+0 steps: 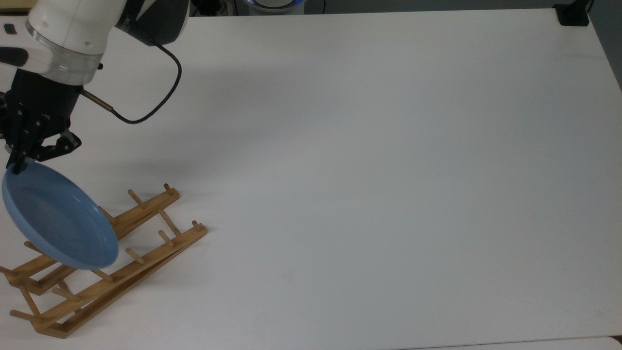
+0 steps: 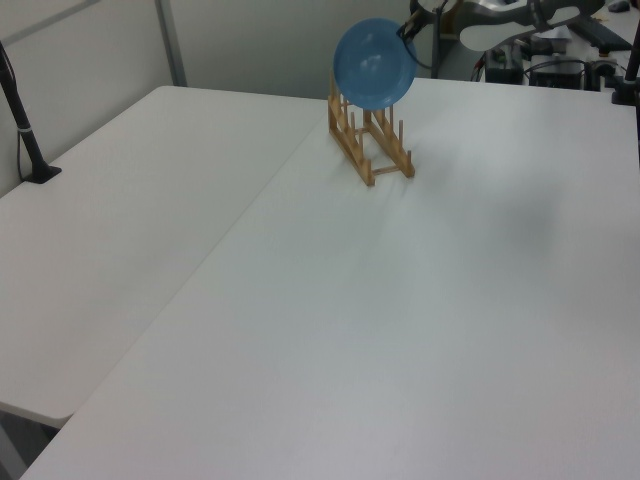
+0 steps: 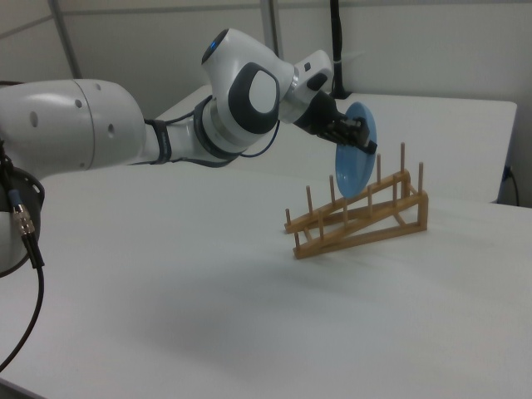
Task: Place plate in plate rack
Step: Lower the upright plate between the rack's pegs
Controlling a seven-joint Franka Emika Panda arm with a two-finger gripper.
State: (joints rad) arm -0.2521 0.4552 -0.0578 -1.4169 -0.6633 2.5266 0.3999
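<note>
My gripper (image 1: 18, 164) (image 3: 362, 140) is shut on the upper rim of the light-blue plate (image 1: 57, 219) (image 2: 373, 64) (image 3: 353, 163). The plate hangs nearly on edge, tilted, over the plate rack (image 1: 127, 243) (image 2: 372, 140) (image 3: 366, 213). In the right view its lower edge dips between the upright pegs near the rack's middle; whether it touches the rails I cannot tell. The wooden rack stands on the white table (image 1: 369, 160) at the top view's lower left.
A black cable (image 1: 160, 92) loops off the wrist above the table. A black post base (image 1: 572, 14) sits at the top view's upper right corner, and another black post (image 2: 28, 140) stands at the left view's left. The white arm (image 3: 125, 133) reaches in from the right view's left.
</note>
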